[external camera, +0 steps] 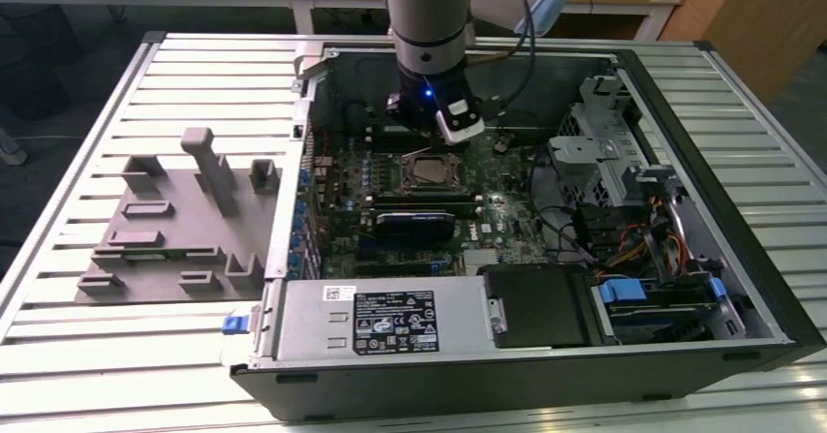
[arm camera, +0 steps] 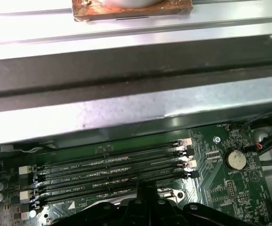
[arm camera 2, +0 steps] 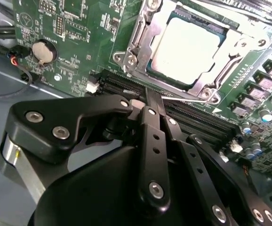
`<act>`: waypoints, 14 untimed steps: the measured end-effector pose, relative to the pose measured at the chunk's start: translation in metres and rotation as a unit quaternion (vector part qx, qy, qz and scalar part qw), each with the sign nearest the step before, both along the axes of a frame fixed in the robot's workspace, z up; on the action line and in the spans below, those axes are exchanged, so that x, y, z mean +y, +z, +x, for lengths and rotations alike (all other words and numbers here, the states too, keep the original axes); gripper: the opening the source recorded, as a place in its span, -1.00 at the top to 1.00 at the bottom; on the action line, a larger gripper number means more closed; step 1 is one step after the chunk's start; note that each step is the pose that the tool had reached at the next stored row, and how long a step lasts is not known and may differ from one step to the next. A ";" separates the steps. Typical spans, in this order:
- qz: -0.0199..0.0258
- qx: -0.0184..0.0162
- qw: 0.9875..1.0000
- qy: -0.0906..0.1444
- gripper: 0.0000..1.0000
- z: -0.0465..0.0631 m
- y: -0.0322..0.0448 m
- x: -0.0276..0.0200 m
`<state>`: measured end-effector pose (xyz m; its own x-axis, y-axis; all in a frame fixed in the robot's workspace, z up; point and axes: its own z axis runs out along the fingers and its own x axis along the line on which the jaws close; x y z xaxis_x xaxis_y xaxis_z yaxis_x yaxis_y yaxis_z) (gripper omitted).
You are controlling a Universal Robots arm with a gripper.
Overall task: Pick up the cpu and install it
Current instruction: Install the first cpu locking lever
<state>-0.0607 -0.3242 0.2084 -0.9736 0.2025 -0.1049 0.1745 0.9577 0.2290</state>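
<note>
Silvery-grey metal top of the cpu [arm camera 2: 187,51] shows in the second wrist view, lying flat inside its socket frame [arm camera 2: 137,33] on the green motherboard [arm camera 2: 82,28]. In the exterior view I see the same chip [external camera: 425,172] in the middle of the board inside the open computer case [external camera: 723,288], which lies on a slatted metal table [external camera: 77,355]. My gripper [arm camera 2: 154,96] hangs just beside the socket, over the dark memory slots [arm camera: 112,172]; its black fingers [arm camera 2: 151,117] are pressed together with nothing between them, tips near the socket's edge but apart from the chip. A round coin battery [arm camera 2: 44,52] sits on the board, off to one side. On the table at the exterior view's left rests a grey plastic tray [external camera: 174,225].
</note>
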 end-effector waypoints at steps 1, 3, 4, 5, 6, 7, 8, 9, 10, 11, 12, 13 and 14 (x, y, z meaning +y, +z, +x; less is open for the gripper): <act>-0.001 0.000 1.000 -0.002 0.79 0.000 -0.0006 0.0001; -0.004 0.000 1.000 -0.007 0.79 0.000 -0.0018 0.0015; -0.004 0.000 1.000 -0.008 0.79 0.000 -0.0022 0.0022; -0.005 0.000 1.000 -0.010 0.79 0.000 -0.0025 0.0030; -0.005 0.000 1.000 -0.012 0.79 0.000 -0.0029 0.0041; -0.005 0.000 1.000 -0.013 0.79 0.000 -0.0032 0.0048; -0.005 0.000 1.000 -0.015 0.79 0.000 -0.0035 0.0055; -0.005 0.000 1.000 -0.016 0.79 0.000 -0.0038 0.0062; -0.005 0.000 1.000 -0.018 0.79 -0.001 -0.0042 0.0068; -0.005 0.000 1.000 -0.021 0.79 -0.001 -0.0046 0.0070; -0.006 0.000 1.000 -0.027 0.79 -0.001 -0.0049 0.0070; -0.006 0.000 0.999 -0.035 0.79 -0.001 -0.0052 0.0070; -0.006 0.000 0.999 -0.042 0.79 -0.001 -0.0055 0.0071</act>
